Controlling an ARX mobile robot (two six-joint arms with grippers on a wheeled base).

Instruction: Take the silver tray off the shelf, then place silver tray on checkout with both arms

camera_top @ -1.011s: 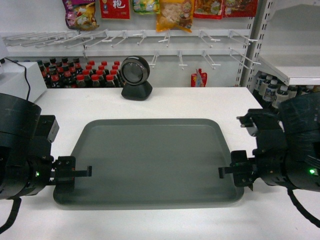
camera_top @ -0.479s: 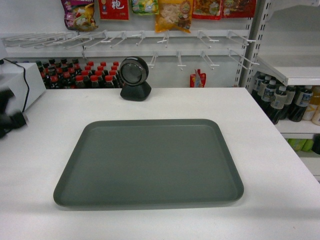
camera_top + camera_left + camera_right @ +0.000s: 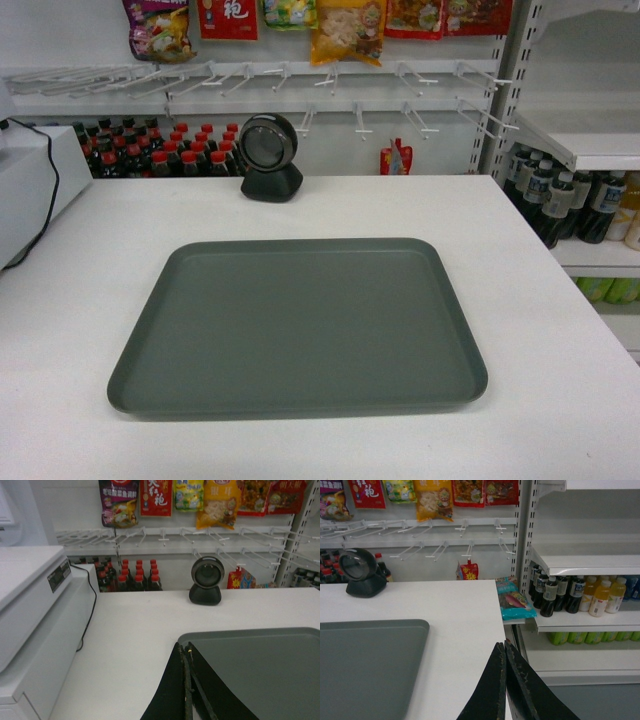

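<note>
**Tray down on the desk, both claws drawn clear**

The dark grey-green tray lies flat on the white checkout desk, near its front edge and roughly centred, with nothing on it. A round black scanner stands at the tray's 12 o'clock, well apart from it. By my judgement the placing is done and only the retreat is left.

The head view shows neither arm. Each wrist view shows its own claw at 6 o'clock in frame: the left claw with its fingers pressed together over the tray's left rim area, the right claw likewise closed to a thin seam, over the desk's right edge and apart from the tray. Neither holds anything.

Risks from here, as I judge them:
- The left claw is raised well above the tray; a low sweep could nudge the tray along the desk.
- The right claw hangs by the desk edge; a careless swing toward 3 o'clock could reach the shelf and its bottles.

Hard to make out:
- A white machine at the left is cut off.
- The tray's near rim is hidden from both wrist views.
</note>
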